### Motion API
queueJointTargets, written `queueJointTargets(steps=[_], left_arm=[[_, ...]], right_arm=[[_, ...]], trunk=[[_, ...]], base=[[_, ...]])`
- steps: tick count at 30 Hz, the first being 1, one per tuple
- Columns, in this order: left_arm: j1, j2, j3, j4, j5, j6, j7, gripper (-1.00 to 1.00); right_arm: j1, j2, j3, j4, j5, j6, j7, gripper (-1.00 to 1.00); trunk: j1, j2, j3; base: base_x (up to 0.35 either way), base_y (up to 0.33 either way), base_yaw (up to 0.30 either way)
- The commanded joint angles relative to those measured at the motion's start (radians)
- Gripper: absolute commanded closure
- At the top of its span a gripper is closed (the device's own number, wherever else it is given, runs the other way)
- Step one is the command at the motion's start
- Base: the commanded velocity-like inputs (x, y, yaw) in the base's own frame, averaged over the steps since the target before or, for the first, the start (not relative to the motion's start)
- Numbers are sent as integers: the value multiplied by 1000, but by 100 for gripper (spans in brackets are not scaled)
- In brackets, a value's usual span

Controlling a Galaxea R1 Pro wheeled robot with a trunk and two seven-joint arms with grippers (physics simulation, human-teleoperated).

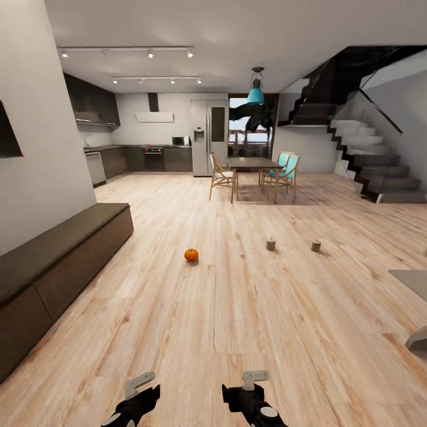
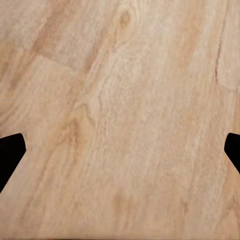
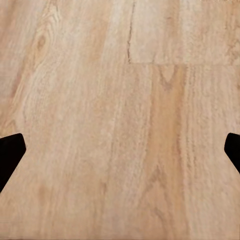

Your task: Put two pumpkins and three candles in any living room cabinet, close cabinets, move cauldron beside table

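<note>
One orange pumpkin (image 1: 191, 255) sits on the wood floor in mid-room. Two stubby beige candles (image 1: 271, 244) (image 1: 316, 245) stand on the floor to its right, a little farther away. The long, low, dark brown cabinet (image 1: 59, 261) runs along the left wall, its fronts flush and shut. My left gripper (image 1: 139, 386) (image 2: 120, 150) and right gripper (image 1: 254, 381) (image 3: 120, 150) hang low in front of me, well short of the pumpkin. Both are open over bare floorboards with nothing between the fingers. The cauldron is out of view.
A dark dining table (image 1: 252, 162) with wooden and teal chairs stands far back, before the kitchen units and fridge. A staircase (image 1: 367, 160) rises at the back right. A grey slab edge (image 1: 412, 280) juts in at the right. Open floor lies between me and the pumpkin.
</note>
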Motion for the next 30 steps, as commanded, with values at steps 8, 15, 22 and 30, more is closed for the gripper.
queueJointTargets(steps=[8, 15, 22, 30], left_arm=[[1, 0, 1, 0, 10, 0, 4, -100], [1, 1, 1, 0, 10, 0, 4, -100], [1, 1, 1, 0, 10, 0, 4, -100], [1, 1, 1, 0, 10, 0, 3, -100]], right_arm=[[-1, -1, 8, -1, -9, 0, -8, -100], [-1, -1, 8, -1, -9, 0, -8, -100], [-1, -1, 8, -1, -10, 0, -8, -100], [-1, -1, 8, -1, -9, 0, -8, -100]], trunk=[[0, 0, -1], [0, 0, -1], [0, 0, -1], [0, 0, -1]], base=[[75, -2, 291], [173, 0, 291], [176, 0, 291], [102, 0, 291]])
